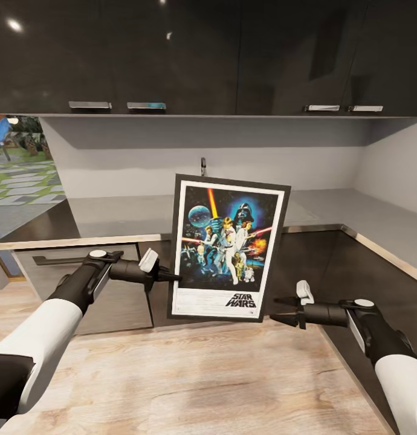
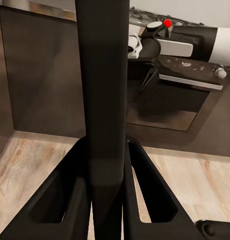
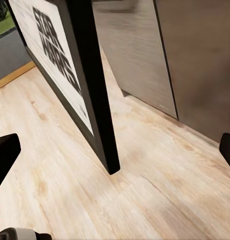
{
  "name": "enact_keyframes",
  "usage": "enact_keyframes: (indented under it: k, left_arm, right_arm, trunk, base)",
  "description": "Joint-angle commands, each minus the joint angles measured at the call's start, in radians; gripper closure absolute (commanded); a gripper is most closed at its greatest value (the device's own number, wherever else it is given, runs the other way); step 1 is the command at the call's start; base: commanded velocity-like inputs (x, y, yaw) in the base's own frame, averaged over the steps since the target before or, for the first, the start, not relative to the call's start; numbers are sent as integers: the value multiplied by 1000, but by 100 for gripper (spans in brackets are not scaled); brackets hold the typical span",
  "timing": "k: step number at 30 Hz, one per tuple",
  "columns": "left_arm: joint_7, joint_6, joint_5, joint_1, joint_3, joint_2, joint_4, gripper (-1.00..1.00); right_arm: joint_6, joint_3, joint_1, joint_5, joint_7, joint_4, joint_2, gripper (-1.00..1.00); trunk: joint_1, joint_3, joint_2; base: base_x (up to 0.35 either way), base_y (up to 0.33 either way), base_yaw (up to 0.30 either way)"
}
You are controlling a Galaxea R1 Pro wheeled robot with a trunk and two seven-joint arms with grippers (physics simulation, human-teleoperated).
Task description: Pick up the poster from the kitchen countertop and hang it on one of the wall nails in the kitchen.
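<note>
- Holding the poster (image 1: 226, 246) upright in the air before the kitchen countertop (image 1: 130, 212), I have my left gripper (image 1: 170, 277) clamped on its left edge.
- It shows a black frame, white border, blue-black figures and the "STAR WARS" logo.
- My right gripper (image 1: 283, 309) hangs open, just beside its lower right corner.

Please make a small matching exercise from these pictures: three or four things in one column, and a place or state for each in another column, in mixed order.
Things:
1. poster
2. left gripper
3. right gripper
4. kitchen countertop

States:
a. open, beside the poster's lower corner
b. grey, behind the poster
c. held upright above the wooden floor
d. shut on the poster's edge

Pairs: 1-c, 2-d, 3-a, 4-b
</note>
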Motion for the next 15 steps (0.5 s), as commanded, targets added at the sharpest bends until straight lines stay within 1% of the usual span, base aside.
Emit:
enact_keyframes:
  k: [1, 2, 7, 9, 15]
  left_arm:
    - [-2, 9, 3, -1, -4, 1, 0, 100]
    - [-2, 9, 3, -1, -4, 1, 0, 100]
    - [-2, 9, 3, -1, -5, 0, -1, 100]
    - [-2, 9, 3, -1, -5, 0, -1, 100]
    - [-2, 9, 3, -1, -6, 0, -1, 100]
  right_arm:
    - [10, -5, -1, 8, 7, -1, 2, -100]
    - [9, -4, -1, 7, 7, -1, 3, -100]
    - [6, -3, -1, 7, 7, 1, 28, -100]
    - [5, -3, -1, 7, 7, 1, 45, -100]
    - [4, -3, -1, 7, 8, 2, 60, -100]
  trunk:
    - [0, -1, -1]
    - [0, -1, -1]
    - [0, -1, -1]
    - [0, -1, -1]
    - [0, -1, -1]
  base:
    - [0, 0, 0]
    - [0, 0, 0]
    - [0, 0, 0]
    - [0, 0, 0]
    - [0, 0, 0]
